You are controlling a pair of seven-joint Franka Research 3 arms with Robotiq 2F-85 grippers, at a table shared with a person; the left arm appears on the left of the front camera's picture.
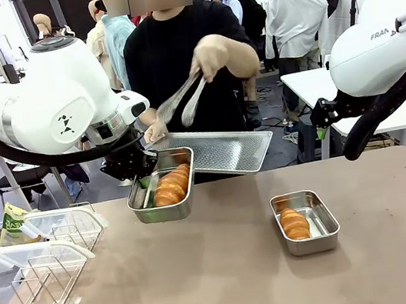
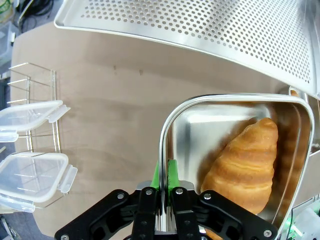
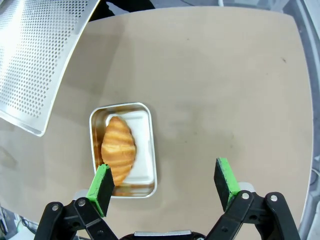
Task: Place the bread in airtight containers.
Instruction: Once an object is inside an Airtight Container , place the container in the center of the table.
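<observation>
So the left jaws are pinched all the way shut on the rim of one tin [image 1: 163,210] [image 2: 186,131], one green pad inside the wall and one outside. That tin looks lifted clear off the tabletop [image 1: 210,287], tipped a bit, just below the edge of the perforated tray [image 1: 227,149] [image 2: 225,30] [image 3: 35,55]. There's a roll [image 1: 171,186] [image 2: 245,165] lying in it, running lengthwise.

The person across the tabletop has the tray in one hand [image 1: 155,132] and a pair of tongs [image 1: 183,102] in the other hand [image 1: 210,57], with the tong tips pointing down over the tray near the held tin. Can't see anything between the tips.

The other tin [image 1: 323,216] [image 3: 144,150] sits flat on the tabletop right of the middle, well apart from the first, with a second roll [image 1: 294,223] [image 3: 118,147] in it. The right jaws are wide open with nothing in them, hanging above the tabletop, and that tin is down below, by one pad.

Off to the left, two clear lids [image 1: 58,220] [image 2: 27,115] rest on a wire rack [image 1: 46,286] [image 2: 35,85]. Neither tin has a lid on.
</observation>
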